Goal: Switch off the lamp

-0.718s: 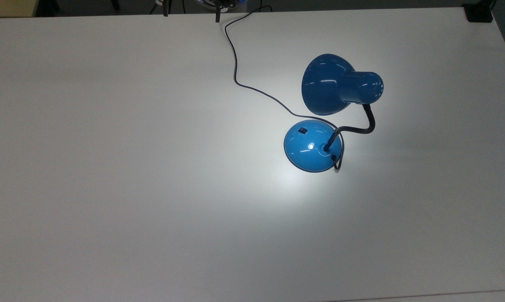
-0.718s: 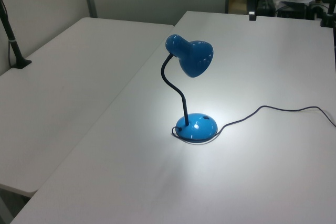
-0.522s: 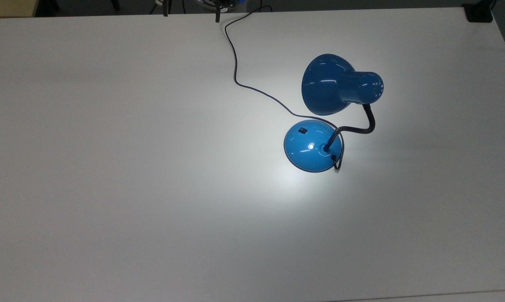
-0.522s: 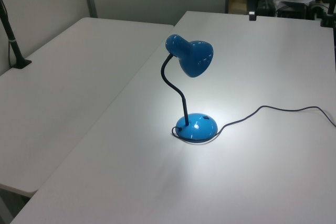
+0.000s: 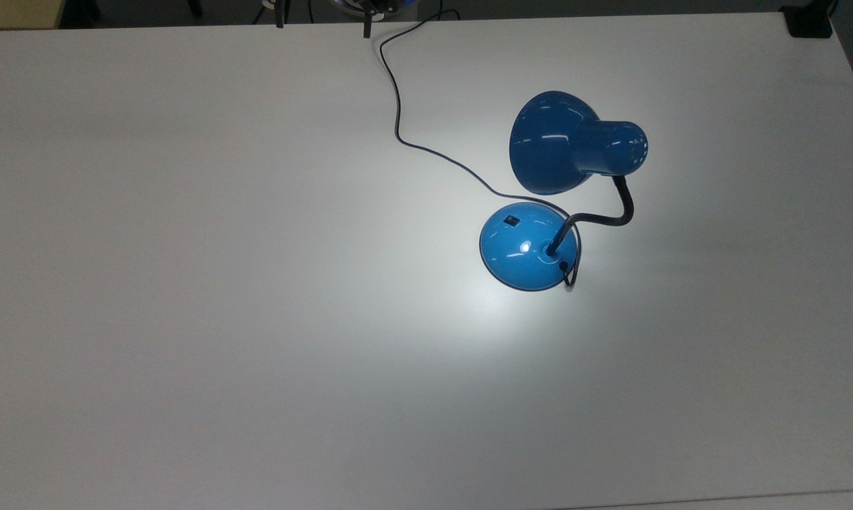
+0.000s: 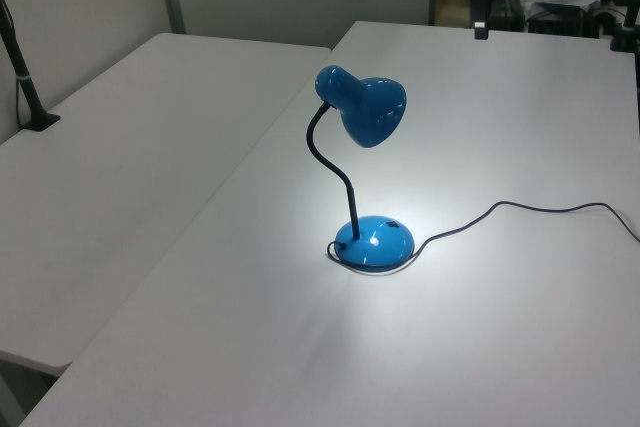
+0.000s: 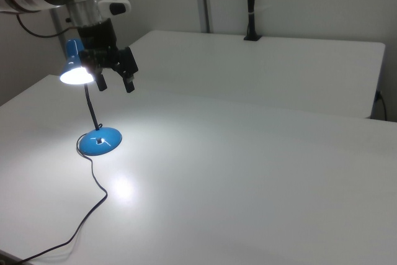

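Fingers [image 7: 129, 84] spread wide, holding nothing — the gripper [image 7: 116, 84] hangs above the table [image 7: 248, 172], lamp [image 7: 93, 116] lit.

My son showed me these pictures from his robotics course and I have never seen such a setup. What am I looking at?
All three pictures show one white table at one moment. The top view looks straight down; the left and right views look from opposite sides. On the table stands a blue desk lamp, lit, casting a bright patch around its base. Its black cord trails off the table's edge. A small black switch sits on the base. In the right view, the robot arm's gripper hangs in the air beside the shade, fingers open, holding nothing.
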`<state>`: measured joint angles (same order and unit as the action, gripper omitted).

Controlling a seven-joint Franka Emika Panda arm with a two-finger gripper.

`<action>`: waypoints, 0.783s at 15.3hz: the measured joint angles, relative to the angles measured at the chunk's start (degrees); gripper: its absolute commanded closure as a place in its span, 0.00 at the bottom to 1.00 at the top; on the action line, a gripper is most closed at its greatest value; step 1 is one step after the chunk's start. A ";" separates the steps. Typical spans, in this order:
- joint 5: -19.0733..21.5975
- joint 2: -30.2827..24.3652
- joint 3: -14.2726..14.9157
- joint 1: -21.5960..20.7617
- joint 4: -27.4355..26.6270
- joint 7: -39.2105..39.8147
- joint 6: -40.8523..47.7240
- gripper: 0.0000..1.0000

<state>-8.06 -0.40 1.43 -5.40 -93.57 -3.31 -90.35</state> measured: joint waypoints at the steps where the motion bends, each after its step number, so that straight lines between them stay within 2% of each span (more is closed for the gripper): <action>1: 0.00 0.00 0.01 0.00 0.00 0.00 0.00 0.52; 4: 0.00 0.00 0.06 0.00 0.00 0.01 0.00 0.86; 6: 0.00 0.00 0.10 0.00 0.00 0.14 0.00 1.00; 12: 0.01 0.00 0.31 0.01 0.00 4.13 0.00 1.00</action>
<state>-8.05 -0.40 1.74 -5.39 -93.57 0.82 -90.35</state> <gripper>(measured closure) 0.991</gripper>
